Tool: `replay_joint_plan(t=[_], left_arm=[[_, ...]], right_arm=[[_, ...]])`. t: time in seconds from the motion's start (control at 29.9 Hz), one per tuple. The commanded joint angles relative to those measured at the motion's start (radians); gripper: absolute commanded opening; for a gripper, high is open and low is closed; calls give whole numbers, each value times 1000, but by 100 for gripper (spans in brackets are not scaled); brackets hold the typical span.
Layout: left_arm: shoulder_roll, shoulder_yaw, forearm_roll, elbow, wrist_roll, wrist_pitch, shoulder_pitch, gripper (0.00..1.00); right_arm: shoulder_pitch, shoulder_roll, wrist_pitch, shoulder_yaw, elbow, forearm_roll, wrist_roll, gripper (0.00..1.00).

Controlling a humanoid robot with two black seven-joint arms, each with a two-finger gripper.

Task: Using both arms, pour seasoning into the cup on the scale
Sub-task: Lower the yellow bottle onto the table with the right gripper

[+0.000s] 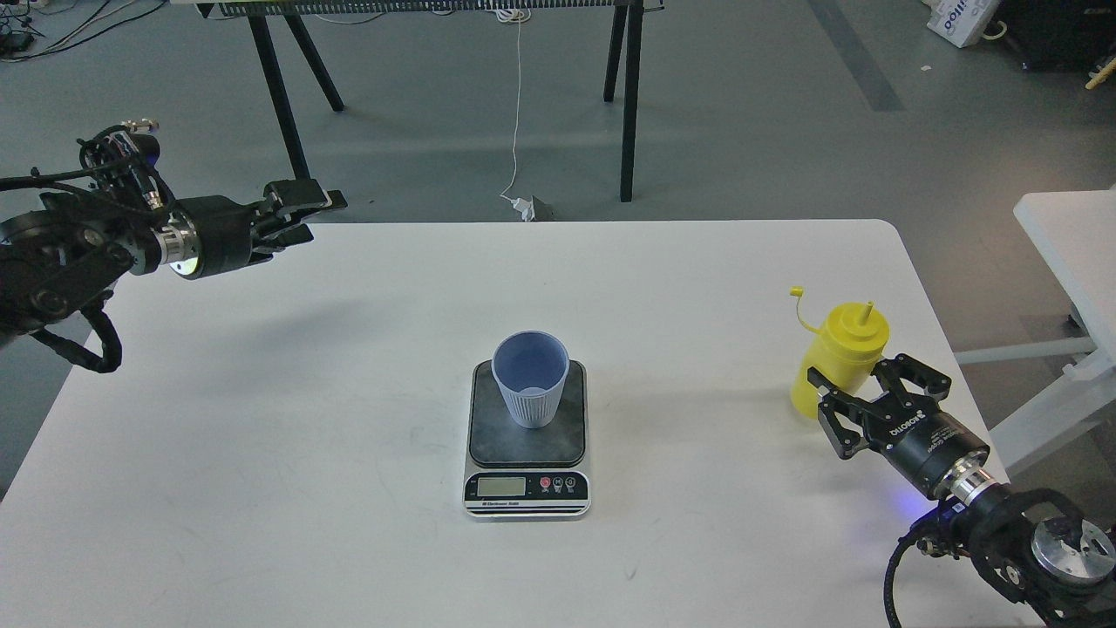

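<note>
The pale blue cup [530, 378] stands upright on the dark plate of the scale [527, 440] at the middle of the white table. The yellow seasoning bottle [837, 356] is upright at the table's right side, nozzle up, with its small cap hanging off to the left. My right gripper [859, 377] comes in from the lower right and is closed around the bottle's lower body. My left gripper [316, 216] hovers at the table's far left edge, fingers slightly apart and empty, far from the cup.
The white table [349, 488] ends in a rounded corner behind the bottle. A second white surface [1068, 235] stands to the right of it. Black table legs [629, 105] and a hanging white cable [516, 113] stand on the grey floor beyond.
</note>
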Motion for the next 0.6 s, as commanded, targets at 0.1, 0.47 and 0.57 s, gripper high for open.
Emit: replay_joint_plan(t=[0.1, 0.47, 0.57], left_arm=[[0, 0, 0, 0, 0, 0, 0, 80], [0, 2, 0, 0, 0, 0, 3, 80], [0, 0, 0, 0, 0, 0, 2, 80]], right_arm=[[7, 38, 0, -11, -20, -46, 3, 36], [4, 39, 0, -14, -17, -52, 5, 79], [-3, 30, 0, -15, -17, -52, 3, 87]])
